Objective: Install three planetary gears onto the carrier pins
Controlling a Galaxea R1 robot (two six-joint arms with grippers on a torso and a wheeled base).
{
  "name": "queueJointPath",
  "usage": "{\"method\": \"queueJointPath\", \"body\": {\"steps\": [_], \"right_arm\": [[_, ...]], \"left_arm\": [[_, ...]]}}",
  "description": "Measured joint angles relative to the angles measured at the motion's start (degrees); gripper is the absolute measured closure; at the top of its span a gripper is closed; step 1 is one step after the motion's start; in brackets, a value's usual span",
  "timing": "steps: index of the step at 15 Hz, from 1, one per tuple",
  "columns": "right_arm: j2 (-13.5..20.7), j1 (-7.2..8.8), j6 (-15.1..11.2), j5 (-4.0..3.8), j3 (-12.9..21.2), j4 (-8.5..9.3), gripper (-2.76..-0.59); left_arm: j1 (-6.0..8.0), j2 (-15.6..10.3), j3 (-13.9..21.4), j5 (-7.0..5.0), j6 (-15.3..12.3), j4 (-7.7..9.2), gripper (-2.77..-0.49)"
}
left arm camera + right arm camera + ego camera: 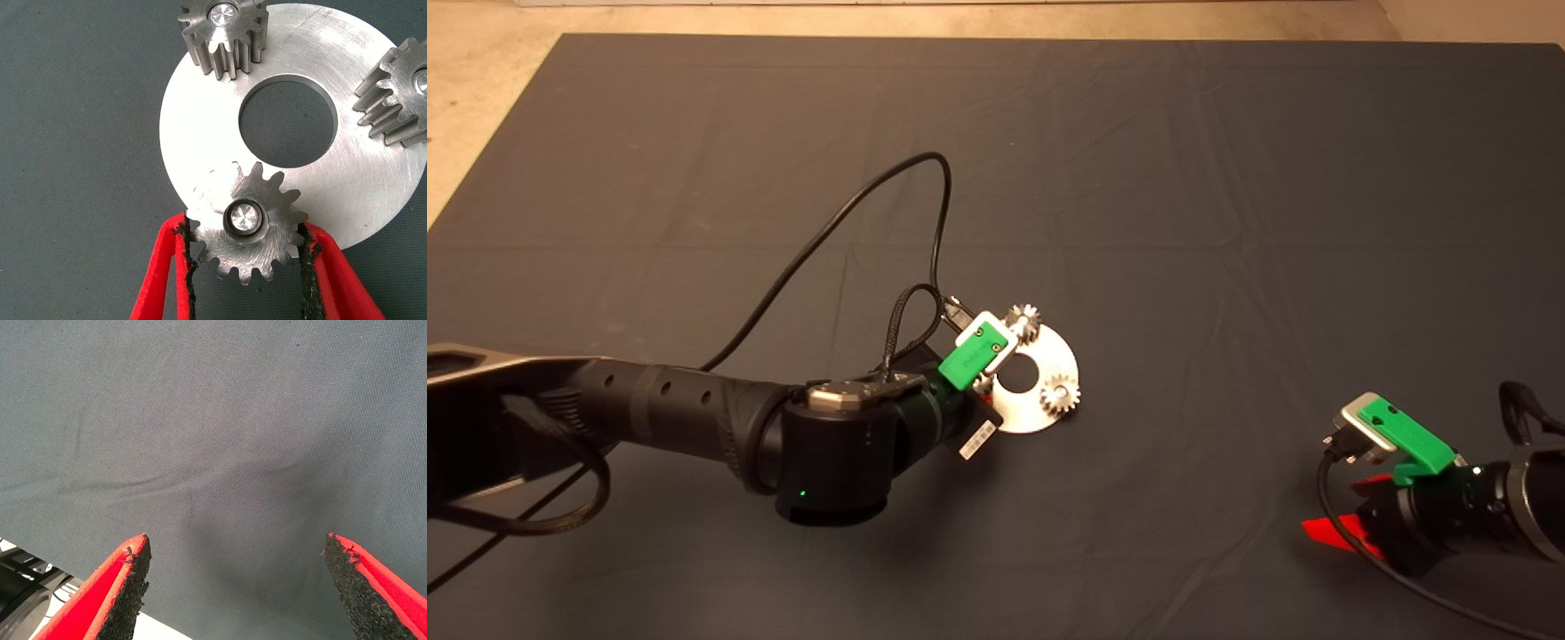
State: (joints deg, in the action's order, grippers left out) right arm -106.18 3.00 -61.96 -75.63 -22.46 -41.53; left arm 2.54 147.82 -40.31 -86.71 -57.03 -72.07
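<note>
A shiny carrier disc (1052, 354) with a central hole lies on the mat at the middle. In the left wrist view the disc (347, 180) carries three planetary gears, each with a silver pin top showing in its bore. Two gears (223, 37) (397, 93) stand free on their pins. My left gripper (245, 263) is shut on the third gear (248, 230), whose bore sits around a pin (243, 218); both pads touch its teeth. In the head view the left gripper (985, 388) covers that gear, and the other two gears (1024, 320) (1060, 396) show. My right gripper (1344, 511) is parked, open and empty.
The left arm's black cable (854, 209) loops over the mat behind the disc. The right wrist view shows only bare mat (220, 433) and its edge between the open fingers (130, 587).
</note>
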Motion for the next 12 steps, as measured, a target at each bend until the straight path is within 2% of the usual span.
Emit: {"method": "queueJointPath", "body": {"steps": [2,3,9,12], "right_arm": [[0.0,0.01,0.0,0.0,0.0,0.0,-1.92],[0.0,0.0,0.01,0.0,0.0,0.0,-1.92],[0.0,0.02,0.0,0.0,0.0,0.0,-1.92],[0.0,0.0,0.01,0.0,0.0,0.0,-1.92]], "left_arm": [[0.0,0.0,0.0,0.0,0.11,0.0,-0.71],[0.0,0.0,0.0,0.0,0.11,0.0,-0.82],[-0.01,0.0,0.0,-0.36,0.15,-0.04,-1.05],[-0.76,0.0,0.0,-0.55,0.2,-0.2,-1.1]]}}
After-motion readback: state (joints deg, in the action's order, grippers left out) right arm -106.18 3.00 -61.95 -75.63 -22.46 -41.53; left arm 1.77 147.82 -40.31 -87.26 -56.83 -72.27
